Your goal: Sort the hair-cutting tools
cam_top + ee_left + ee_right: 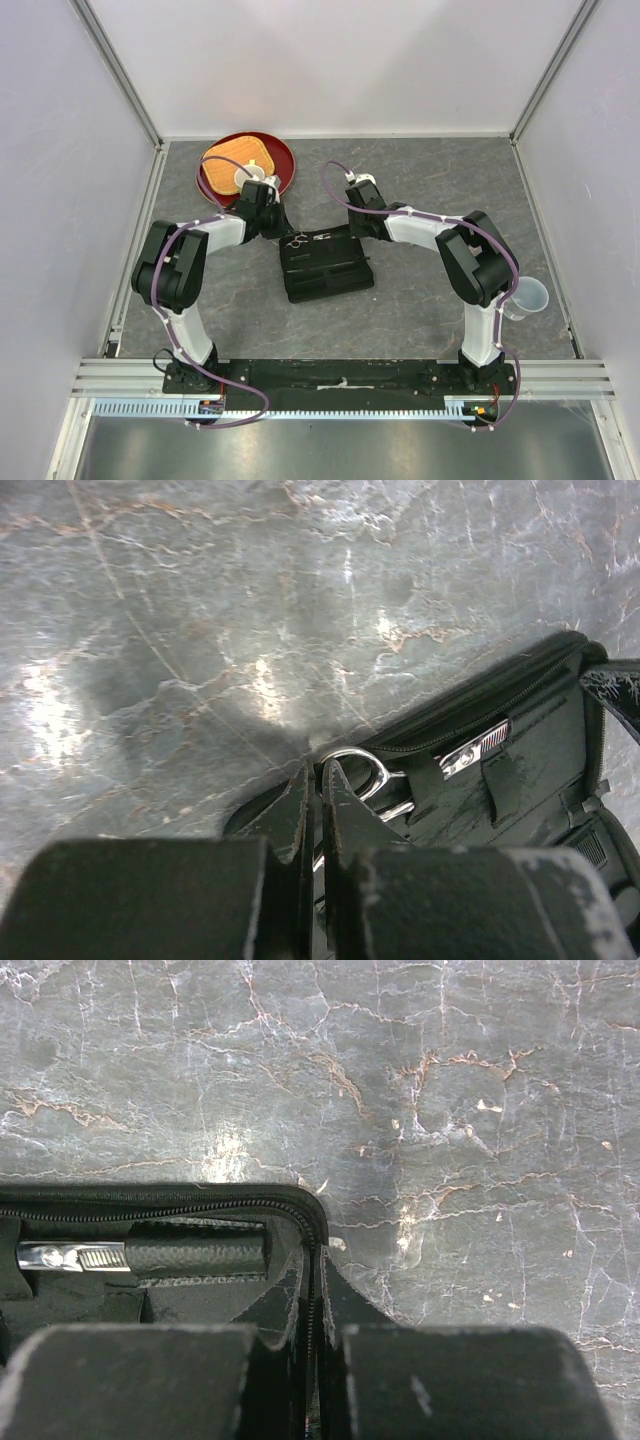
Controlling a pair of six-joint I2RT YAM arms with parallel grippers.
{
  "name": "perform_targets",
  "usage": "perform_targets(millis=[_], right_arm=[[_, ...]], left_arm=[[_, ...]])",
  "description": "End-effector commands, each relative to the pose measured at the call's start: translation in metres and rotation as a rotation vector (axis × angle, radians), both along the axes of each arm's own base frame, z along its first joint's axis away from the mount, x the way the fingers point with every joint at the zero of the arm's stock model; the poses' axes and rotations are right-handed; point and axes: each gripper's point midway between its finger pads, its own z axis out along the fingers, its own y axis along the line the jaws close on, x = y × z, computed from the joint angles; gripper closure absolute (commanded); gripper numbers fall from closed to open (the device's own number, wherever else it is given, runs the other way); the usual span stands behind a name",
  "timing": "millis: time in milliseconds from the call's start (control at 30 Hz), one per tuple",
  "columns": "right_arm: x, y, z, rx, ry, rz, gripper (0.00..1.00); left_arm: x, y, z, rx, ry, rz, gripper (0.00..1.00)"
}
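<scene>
Black zip case [330,285], silver scissors [365,780], grey marble-veined tabletop [430,190], dark red round tray [285,165]

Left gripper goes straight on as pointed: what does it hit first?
Probably the grey marbled tabletop, just past the black zip case's rim. The silver metal scissors' loop sits right of the left gripper's line; depth unclear.
</scene>
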Motion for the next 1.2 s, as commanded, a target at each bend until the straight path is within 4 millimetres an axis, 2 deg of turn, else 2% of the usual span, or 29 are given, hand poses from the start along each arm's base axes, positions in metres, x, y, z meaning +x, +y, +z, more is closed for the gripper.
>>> perform_targets(millis=[0,133,300,467,500,567,700,800,833,867,900,967,1000,1033,1067,1100,1167], right_arm=[[-0.013,0.004,-0.049,0.005,0.094,0.017,0.96],[-0.014,0.003,-0.050,0.007,0.097,0.016,0.96],[-0.015,0.003,-0.051,0.010,0.099,0.011,0.96],[-0.014,0.003,-0.052,0.014,0.102,-0.006,0.96],[-0.015,0.002,-0.053,0.015,0.106,-0.017,0.96],[-0.014,0.002,-0.055,0.015,0.111,-0.028,0.96],[-0.016,0.002,-0.059,0.021,0.129,-0.054,0.96],[-0.015,0.004,-0.057,0.035,0.133,-0.068,0.96],[-0.016,0.003,-0.056,0.036,0.134,-0.074,0.95],[-0.016,0.002,-0.056,0.036,0.134,-0.078,0.94],[-0.014,0.004,-0.048,0.050,0.117,-0.078,0.93],[-0.015,0.004,-0.039,0.060,0.100,-0.074,0.88],[-0.013,0.004,-0.025,0.076,0.074,-0.073,0.86],[-0.012,0.005,-0.018,0.080,0.059,-0.065,0.80],[-0.008,0.007,0.000,0.100,0.025,-0.059,0.78],[-0.008,0.007,0.007,0.106,0.012,-0.055,0.75],[-0.009,0.010,0.023,0.123,-0.011,-0.032,0.70]], left_arm=[[-0.005,-0.045,0.018,-0.107,-0.004,-0.081,0.98],[-0.010,-0.054,0.012,-0.110,0.015,-0.092,0.98],[-0.017,-0.054,0.006,-0.103,0.047,-0.082,0.98],[-0.027,-0.047,0.010,-0.087,0.048,-0.052,0.98],[-0.027,-0.047,0.020,-0.092,0.024,-0.047,0.98],[-0.032,-0.044,0.024,-0.089,0.015,-0.039,0.98],[-0.043,-0.052,0.036,-0.114,0.000,-0.072,0.98],[-0.051,-0.053,0.035,-0.114,0.009,-0.084,0.98],[-0.059,-0.049,0.030,-0.097,0.039,-0.075,0.98],[-0.060,-0.044,0.029,-0.077,0.034,-0.057,0.94],[-0.061,-0.039,0.028,-0.061,0.031,-0.046,0.80],[-0.064,-0.028,0.032,-0.026,0.012,-0.012,0.70],[-0.065,-0.025,0.033,-0.020,0.003,-0.006,0.60],[-0.067,-0.022,0.040,-0.019,-0.019,0.003,0.58],[-0.068,-0.021,0.043,-0.018,-0.028,0.007,0.56],[-0.069,-0.019,0.047,-0.021,-0.040,0.011,0.51],[-0.072,-0.015,0.054,-0.017,-0.061,0.021,0.48]])
